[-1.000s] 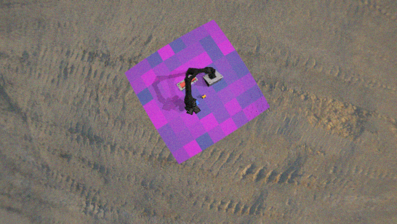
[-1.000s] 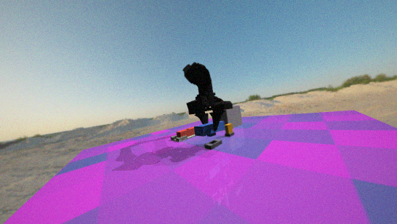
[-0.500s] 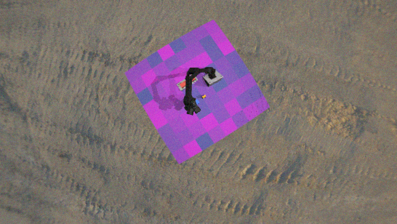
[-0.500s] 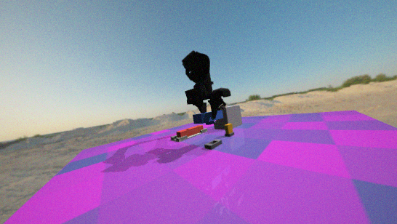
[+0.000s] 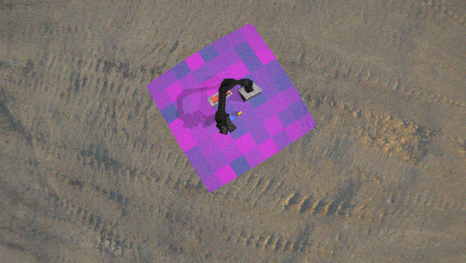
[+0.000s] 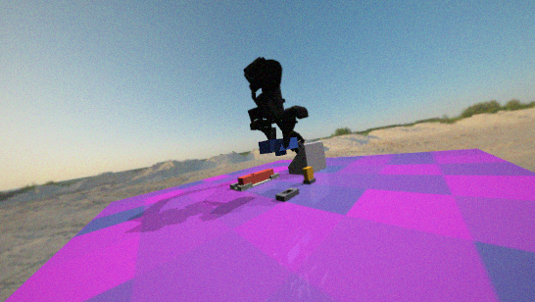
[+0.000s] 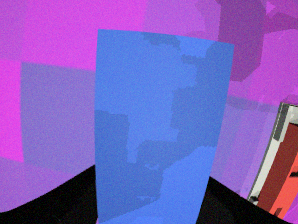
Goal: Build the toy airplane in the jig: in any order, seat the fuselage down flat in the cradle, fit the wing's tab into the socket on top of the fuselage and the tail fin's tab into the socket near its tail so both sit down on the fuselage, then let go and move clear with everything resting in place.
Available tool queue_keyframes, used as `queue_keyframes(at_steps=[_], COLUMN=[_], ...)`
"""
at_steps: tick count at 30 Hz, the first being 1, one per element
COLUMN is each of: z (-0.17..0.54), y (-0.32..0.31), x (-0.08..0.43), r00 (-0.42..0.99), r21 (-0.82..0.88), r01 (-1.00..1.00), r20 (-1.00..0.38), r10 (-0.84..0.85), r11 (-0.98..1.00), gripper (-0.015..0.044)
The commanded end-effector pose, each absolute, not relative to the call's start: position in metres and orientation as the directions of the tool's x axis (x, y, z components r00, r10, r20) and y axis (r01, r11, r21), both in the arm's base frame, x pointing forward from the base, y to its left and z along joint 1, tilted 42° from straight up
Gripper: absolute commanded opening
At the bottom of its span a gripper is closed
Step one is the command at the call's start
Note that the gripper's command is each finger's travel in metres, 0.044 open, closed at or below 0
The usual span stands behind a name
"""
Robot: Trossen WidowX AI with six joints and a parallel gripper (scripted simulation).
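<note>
My gripper (image 6: 279,141) is shut on the blue wing (image 5: 231,117) (image 6: 266,147) (image 7: 160,100) and holds it above the mat. The wing looks roughly level, with a short blue tab showing under its middle. The red fuselage (image 5: 215,99) (image 6: 256,176) (image 7: 286,182) lies lengthwise in the pale grey cradle (image 6: 235,187) (image 7: 269,165), away from the wing; whether it sits fully down is too small to tell. The arm hides part of both in the top view. The yellow tail fin (image 5: 240,113) (image 6: 308,173) stands upright in a small dark holder. The fuselage sockets are not clear.
A dark grey slotted holder (image 6: 287,194) lies on the mat below the wing, near the tail fin. The arm's pale grey base block (image 5: 256,90) (image 6: 315,156) stands beyond the fin. The checkered magenta and purple mat (image 5: 273,124) (image 6: 392,206) lies under everything.
</note>
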State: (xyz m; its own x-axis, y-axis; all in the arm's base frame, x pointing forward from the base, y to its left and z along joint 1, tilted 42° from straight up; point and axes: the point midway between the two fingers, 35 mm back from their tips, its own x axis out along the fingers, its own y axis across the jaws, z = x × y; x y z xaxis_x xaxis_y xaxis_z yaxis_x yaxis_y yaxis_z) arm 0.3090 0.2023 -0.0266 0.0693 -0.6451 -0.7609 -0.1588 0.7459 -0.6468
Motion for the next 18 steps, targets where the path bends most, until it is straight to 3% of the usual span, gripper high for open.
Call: queue_keyframes(at_steps=[1, 18], z=[-0.019, 0.014], y=[0.196, 0.151], x=[0.312, 0.324], r00=[0.065, 0.066], r21=[-0.640, -0.574], r01=[-0.208, -0.500], r20=[-0.764, -0.772], r10=[-0.642, -0.633], r11=[0.740, 0.648], gripper=[0.0000, 0.0000])
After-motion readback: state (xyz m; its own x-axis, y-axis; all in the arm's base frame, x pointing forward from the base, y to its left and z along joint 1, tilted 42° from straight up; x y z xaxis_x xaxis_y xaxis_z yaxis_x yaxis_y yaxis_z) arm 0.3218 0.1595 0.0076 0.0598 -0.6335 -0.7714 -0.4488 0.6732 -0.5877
